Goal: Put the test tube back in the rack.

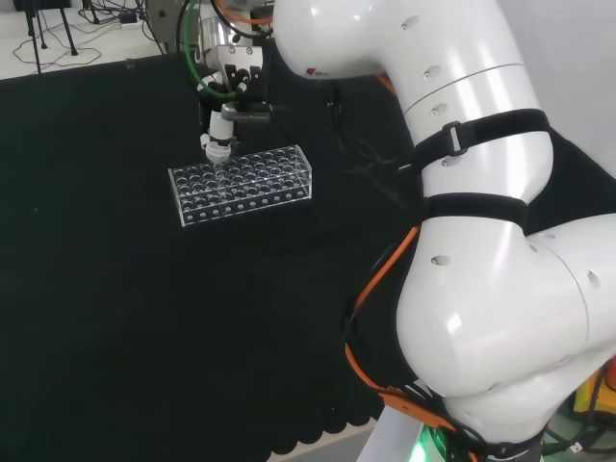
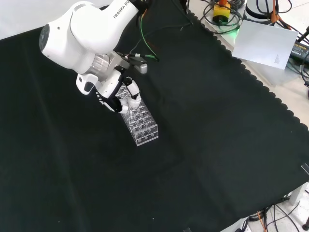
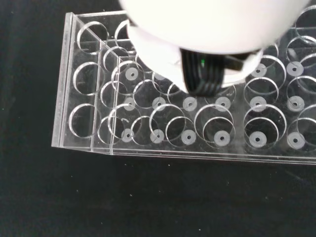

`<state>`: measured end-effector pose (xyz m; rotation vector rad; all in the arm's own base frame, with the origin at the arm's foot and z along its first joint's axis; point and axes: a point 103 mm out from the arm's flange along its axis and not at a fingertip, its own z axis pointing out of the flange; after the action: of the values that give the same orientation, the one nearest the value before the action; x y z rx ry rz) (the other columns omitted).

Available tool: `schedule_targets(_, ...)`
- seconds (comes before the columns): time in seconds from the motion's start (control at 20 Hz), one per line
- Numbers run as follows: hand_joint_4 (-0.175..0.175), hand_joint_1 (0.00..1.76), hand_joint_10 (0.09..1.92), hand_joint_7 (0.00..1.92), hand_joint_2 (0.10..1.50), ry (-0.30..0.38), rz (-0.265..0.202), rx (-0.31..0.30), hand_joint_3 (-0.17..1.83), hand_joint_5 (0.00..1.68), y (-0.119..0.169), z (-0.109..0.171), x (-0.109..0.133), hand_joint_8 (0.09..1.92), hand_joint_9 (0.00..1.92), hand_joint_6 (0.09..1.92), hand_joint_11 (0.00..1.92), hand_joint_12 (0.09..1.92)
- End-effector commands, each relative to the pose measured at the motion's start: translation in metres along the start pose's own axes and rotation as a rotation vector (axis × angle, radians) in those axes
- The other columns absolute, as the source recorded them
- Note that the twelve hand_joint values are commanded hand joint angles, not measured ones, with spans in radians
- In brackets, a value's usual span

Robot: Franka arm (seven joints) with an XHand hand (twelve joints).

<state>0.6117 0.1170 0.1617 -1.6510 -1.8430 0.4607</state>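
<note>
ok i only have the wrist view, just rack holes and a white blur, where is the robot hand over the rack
observer: in the head view the robot hand hangs low over the left end of the rack; whether it touches, i cannot tell.
operator: and is the rack sitting flat
observer: yes, it stands flat on the black cloth. in the front view it runs diagonally, with the robot hand at its upper left end.

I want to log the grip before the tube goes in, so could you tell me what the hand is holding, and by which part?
It cannot be told: the hand hangs over one end of the clear rack, but no tube is plainly visible.
</note>
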Motion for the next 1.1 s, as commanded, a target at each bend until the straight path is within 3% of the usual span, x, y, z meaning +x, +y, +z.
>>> schedule_targets(0.05, -0.175, 1.44, 0.17, 1.43, 0.52, 0.045, -0.035, 0.028, 0.79, 1.37, 0.002, 0.002, 0.004, 0.68, 1.48, 0.51, 0.87, 1.19)
schedule_targets(0.15, -0.175, 1.32, 0.37, 1.38, 0.64, 0.056, -0.061, 0.041, 0.62, 1.31, 0.000, 0.002, 0.005, 0.67, 1.43, 0.55, 0.69, 1.30)
schedule_targets(0.25, -0.165, 1.24, 0.63, 1.21, 0.58, 0.059, -0.081, 0.038, 0.63, 1.11, -0.004, -0.001, 0.006, 0.81, 1.25, 0.62, 0.51, 1.39)
schedule_targets(0.4, -0.106, 1.18, 0.85, 0.89, 0.49, 0.069, -0.102, 0.035, 0.70, 0.80, -0.009, -0.005, 0.007, 0.97, 0.97, 0.80, 0.33, 1.48)
schedule_targets(0.65, -0.067, 1.14, 0.93, 0.68, 0.45, 0.069, -0.118, 0.016, 0.72, 0.59, -0.017, -0.015, 0.008, 1.03, 0.77, 0.86, 0.20, 1.53)
schedule_targets(1.1, -0.058, 1.13, 0.93, 0.64, 0.45, 0.077, -0.160, -0.069, 0.71, 0.56, -0.049, -0.046, 0.011, 1.03, 0.73, 0.84, 0.16, 1.54)
